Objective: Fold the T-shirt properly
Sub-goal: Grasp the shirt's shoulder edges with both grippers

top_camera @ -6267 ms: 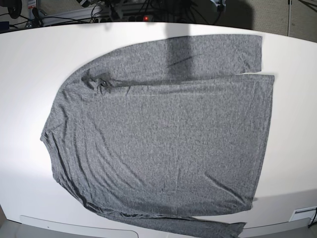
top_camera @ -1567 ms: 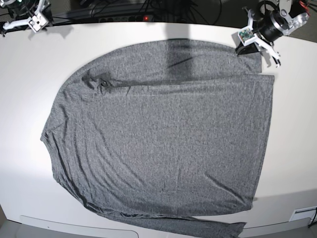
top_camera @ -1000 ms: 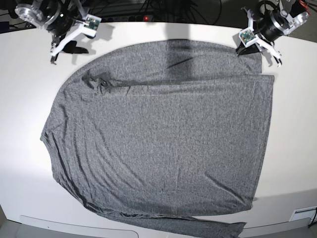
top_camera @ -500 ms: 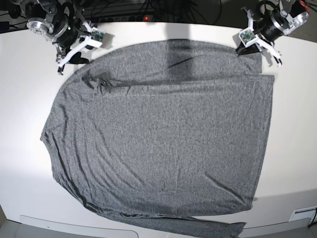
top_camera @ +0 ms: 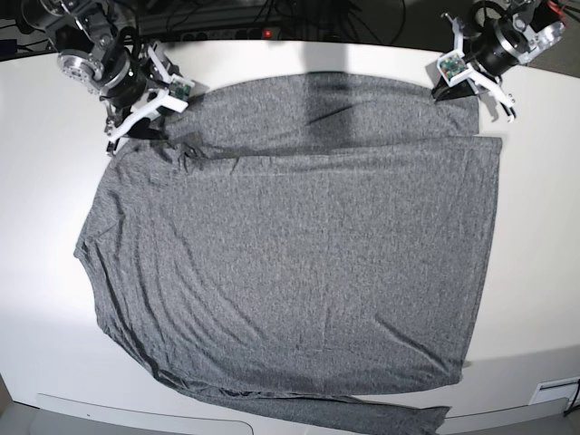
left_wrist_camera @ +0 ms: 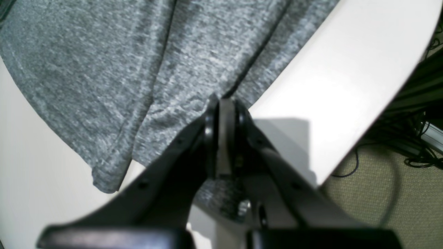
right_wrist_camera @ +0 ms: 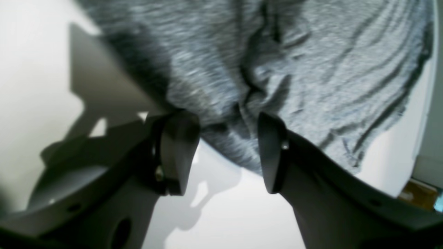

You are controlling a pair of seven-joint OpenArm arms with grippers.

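Right claw (top_camera: 136,127) now down at T-shirt (top_camera: 299,245) shoulder, part open, left claw (left_wrist_camera: 221,103) clamped on sleeve cuff

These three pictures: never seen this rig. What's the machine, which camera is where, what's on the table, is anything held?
It is a robot with two arms. One camera looks down on the white table; the others ride on the wrists, looking past each gripper. A grey T-shirt lies spread flat, its sleeves alongside the body. The left gripper is shut, pinching the sleeve end at the table's far edge. The right gripper is open, its fingers either side of the shirt's shoulder edge, holding nothing yet.
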